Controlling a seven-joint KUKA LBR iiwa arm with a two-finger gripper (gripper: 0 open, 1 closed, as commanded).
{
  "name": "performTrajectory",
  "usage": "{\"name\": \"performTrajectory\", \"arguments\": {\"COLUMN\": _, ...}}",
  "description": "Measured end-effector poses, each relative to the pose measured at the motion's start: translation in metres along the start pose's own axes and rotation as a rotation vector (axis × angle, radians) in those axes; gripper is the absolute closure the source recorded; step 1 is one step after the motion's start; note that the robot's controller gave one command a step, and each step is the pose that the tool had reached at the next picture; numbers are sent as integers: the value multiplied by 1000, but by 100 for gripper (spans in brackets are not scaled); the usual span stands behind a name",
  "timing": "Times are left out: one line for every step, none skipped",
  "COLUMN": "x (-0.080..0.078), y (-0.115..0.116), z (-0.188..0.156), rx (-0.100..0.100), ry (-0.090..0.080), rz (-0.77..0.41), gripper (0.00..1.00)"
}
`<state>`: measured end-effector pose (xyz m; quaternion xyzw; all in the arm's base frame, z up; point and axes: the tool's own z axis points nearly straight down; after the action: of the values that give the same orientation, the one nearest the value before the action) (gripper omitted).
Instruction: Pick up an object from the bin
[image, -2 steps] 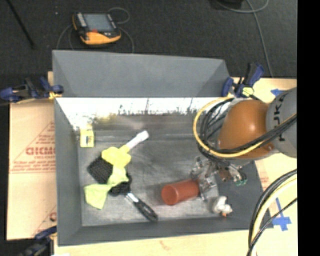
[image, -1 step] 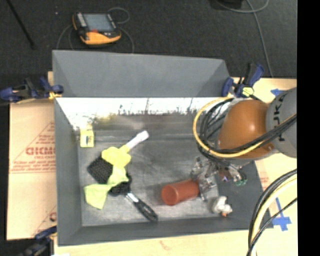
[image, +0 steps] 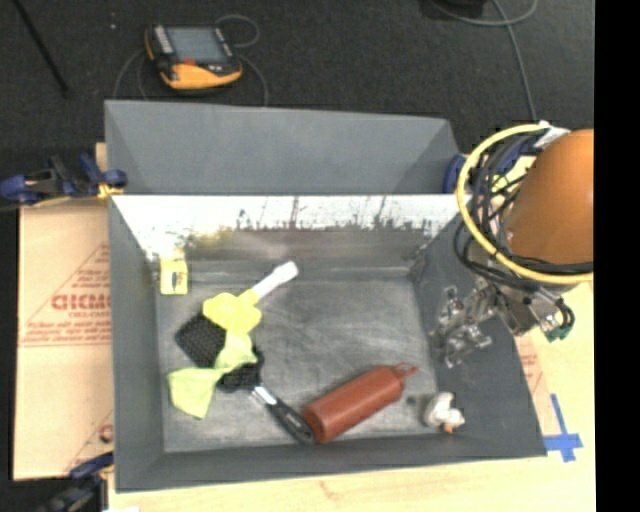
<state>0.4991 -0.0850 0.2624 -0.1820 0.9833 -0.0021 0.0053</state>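
Note:
My gripper (image: 462, 328) hangs over the bin's right wall, above the sloping side and holding nothing that I can see. Closest to it, a small white and orange thing (image: 441, 411) lies in the front right corner of the floor, just below it in the view. A red-brown squeeze bottle (image: 355, 402) lies on its side along the front, its nozzle pointing up-right towards the gripper.
A heap lies on the left of the floor: a yellow cloth (image: 232, 312) with a white handle (image: 274, 280) sticking out, a black pad (image: 200, 340), a second yellow piece (image: 192, 390) and a black-handled tool (image: 281, 412) touching the bottle's base.

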Motion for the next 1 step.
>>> {"name": "performTrajectory", "arguments": {"x": 1, "y": 1, "z": 4, "rx": -6, "ry": 6, "rz": 2, "gripper": 0}}
